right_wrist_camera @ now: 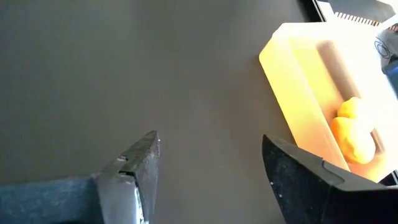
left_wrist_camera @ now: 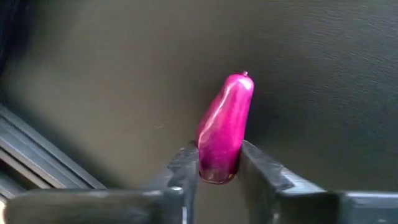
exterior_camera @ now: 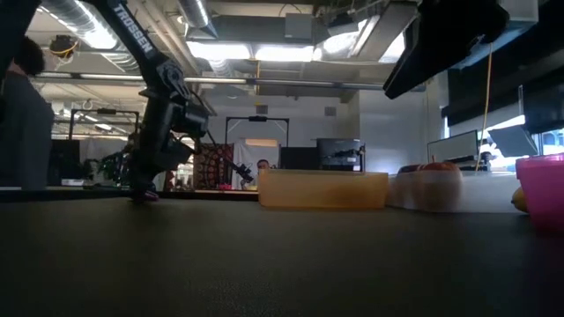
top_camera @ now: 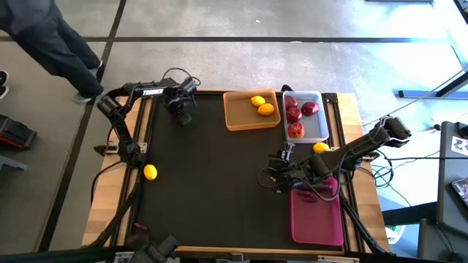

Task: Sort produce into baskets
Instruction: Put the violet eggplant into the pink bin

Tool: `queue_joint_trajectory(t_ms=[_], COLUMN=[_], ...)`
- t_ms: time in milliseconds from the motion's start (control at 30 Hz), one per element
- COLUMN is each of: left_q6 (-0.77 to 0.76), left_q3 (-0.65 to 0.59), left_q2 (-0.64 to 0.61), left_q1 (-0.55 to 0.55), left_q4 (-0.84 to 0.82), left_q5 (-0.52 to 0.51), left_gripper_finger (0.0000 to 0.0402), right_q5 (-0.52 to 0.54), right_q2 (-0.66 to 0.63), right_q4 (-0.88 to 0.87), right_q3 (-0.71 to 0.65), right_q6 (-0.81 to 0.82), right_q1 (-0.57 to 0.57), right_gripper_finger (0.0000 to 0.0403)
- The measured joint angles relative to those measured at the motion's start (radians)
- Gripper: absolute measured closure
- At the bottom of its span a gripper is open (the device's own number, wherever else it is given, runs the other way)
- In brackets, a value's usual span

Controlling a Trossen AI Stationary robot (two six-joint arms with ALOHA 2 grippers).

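Black matting covers the table. Nearest, the right gripper [top_camera: 274, 177] hovers with jaws wide by the magenta basket [top_camera: 317, 219]. Far back at the left corner, the left gripper [left_wrist_camera: 219, 175] pinches a purple piece [left_wrist_camera: 225, 127], beside the orange basket [top_camera: 251, 109].

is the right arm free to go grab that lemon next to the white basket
Probably yes. The right hand is open and empty over bare mat, and the lemon lies just beside that arm, near the white basket, with nothing visible covering it.
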Motion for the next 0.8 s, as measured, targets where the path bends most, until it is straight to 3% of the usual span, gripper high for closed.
queue_joint_trajectory(t_ms=[133,333,800], left_q6=[0.014,-0.002,-0.239], left_q3=[0.0,0.023,0.044], left_q2=[-0.018,-0.132,-0.53], left_q1=[-0.03,-0.143,-0.597], left_q4=[-0.009,-0.086,-0.047], left_q5=[0.0,0.002,0.014], left_gripper_finger=[0.0347,0.033,0.0314], right_q5=[-0.001,-0.003,0.022], right_q2=[0.0,0.0,0.0], right_q4=[-0.007,-0.01,0.074], right_q3=[-0.012,-0.016,-0.016], right_q6=[0.0,-0.003,-0.005], right_q1=[0.0,0.0,0.0], right_gripper_finger=[0.0168,0.0169,0.0168])
